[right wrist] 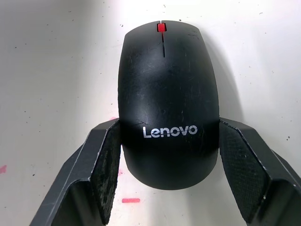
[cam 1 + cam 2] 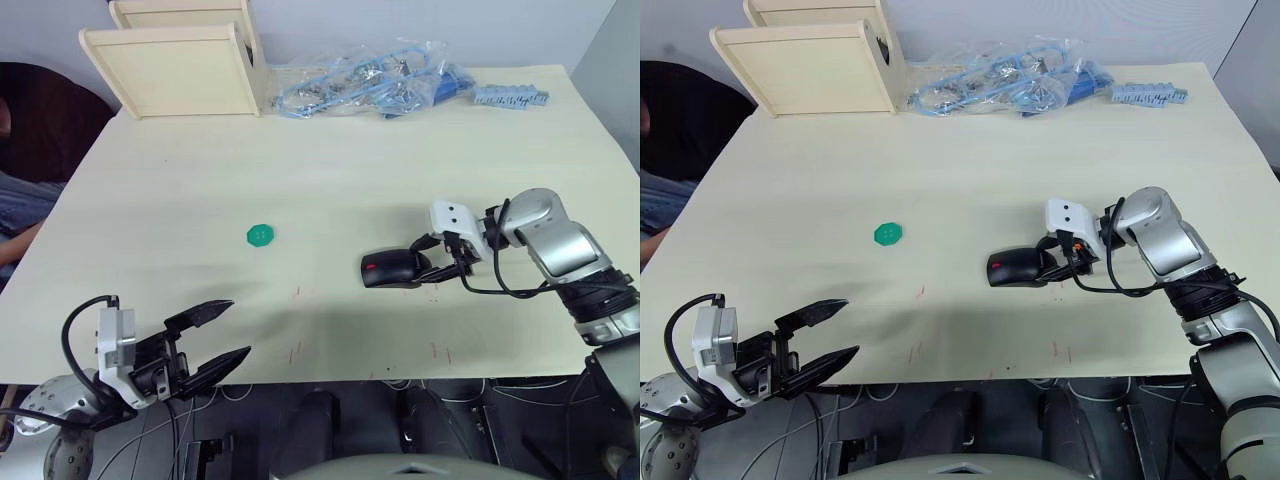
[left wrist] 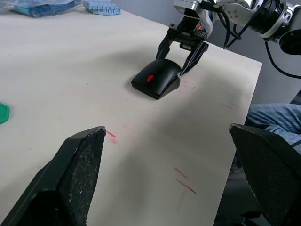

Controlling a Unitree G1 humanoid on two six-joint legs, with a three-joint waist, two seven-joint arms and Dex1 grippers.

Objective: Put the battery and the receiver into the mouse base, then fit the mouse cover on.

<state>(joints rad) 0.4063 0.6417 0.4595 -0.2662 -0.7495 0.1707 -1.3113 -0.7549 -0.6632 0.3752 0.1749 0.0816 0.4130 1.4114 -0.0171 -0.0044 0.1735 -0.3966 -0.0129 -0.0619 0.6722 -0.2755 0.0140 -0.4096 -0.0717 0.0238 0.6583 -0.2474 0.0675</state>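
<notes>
Pale table (image 2: 330, 190): my right claw (image 1: 164, 155) straddles the mouse cover (image 1: 167, 94), fingers spread, apparently touching its sides; my left claw (image 2: 215, 340) hangs open.

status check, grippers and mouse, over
Right gripper partly closed, fingers straddling the mouse's rear. Mouse cover already seated on base, flat on table. Left gripper open, empty, at near edge. Nothing obstructing.

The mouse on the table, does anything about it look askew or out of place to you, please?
Nothing stands out. The mouse cover sits flush and centred on the mouse, which lies flat on the table. The right gripper straddles its rear, jaws partly closed. Fine scuffs mark the cover.
</notes>
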